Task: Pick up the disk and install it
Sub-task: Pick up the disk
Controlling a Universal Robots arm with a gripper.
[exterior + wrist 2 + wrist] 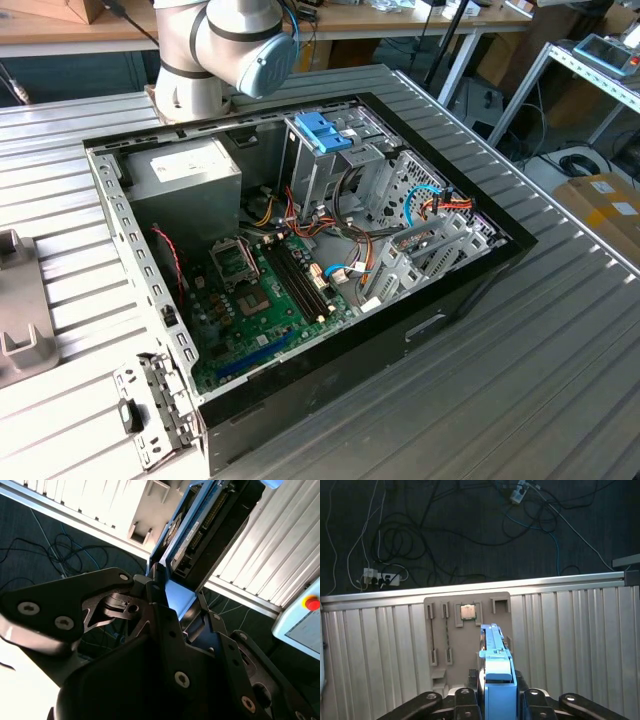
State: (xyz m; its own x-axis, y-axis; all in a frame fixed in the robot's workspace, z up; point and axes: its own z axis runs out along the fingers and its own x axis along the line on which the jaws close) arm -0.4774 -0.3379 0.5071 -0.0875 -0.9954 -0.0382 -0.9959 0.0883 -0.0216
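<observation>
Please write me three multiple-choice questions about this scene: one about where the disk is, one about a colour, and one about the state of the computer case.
1. Where is the disk? A) in the gripper B) on a chair C) in a drawer
2. What colour are the disk's rails? A) red B) yellow C) light blue
3. How is the computer case? A) closed B) open, motherboard showing C) wrapped
Key: 1 A, both wrist views show it clamped there; 2 C, the first wrist view shows them light blue; 3 B, the exterior view looks straight into it.
</observation>
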